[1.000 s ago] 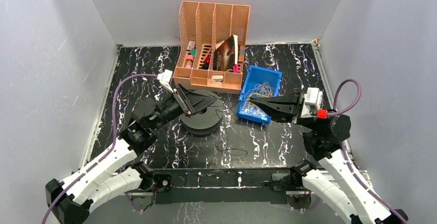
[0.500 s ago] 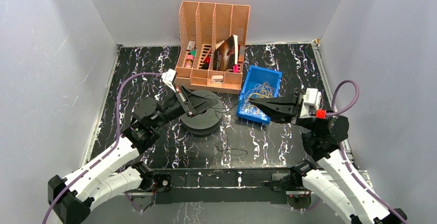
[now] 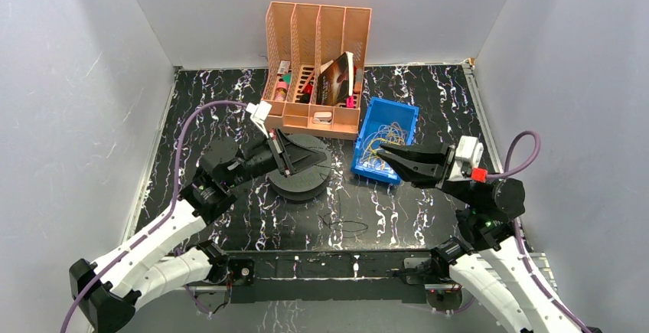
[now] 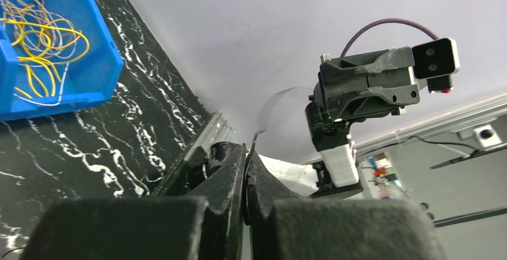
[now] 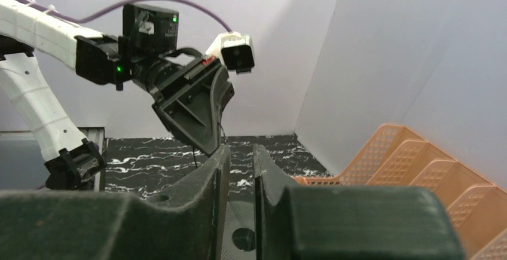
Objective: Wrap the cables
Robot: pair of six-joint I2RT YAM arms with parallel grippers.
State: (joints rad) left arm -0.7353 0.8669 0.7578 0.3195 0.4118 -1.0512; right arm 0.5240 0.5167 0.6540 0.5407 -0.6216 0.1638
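Two black pincers meet over the middle of your black marble-look table point(image 3: 207, 96). Nearest you, a loose loop of thin black cable point(image 3: 346, 226) lies flat on the table, just in front of the dark grey round spool point(image 3: 300, 181). Your left pincer point(image 4: 246, 155) is squeezed tight above that spool, and a hair-thin cable point(image 4: 257, 131) comes out from between its tips. Your right pincer point(image 5: 240, 152) has a small gap between its fingers and holds nothing. It hangs over the near part of the blue plastic bin point(image 3: 406, 111). A tangle of thin yellow, orange and white cables point(image 3: 385, 138) sits inside that bin. Farthest away stands the orange four-slot file rack point(image 3: 317, 27).
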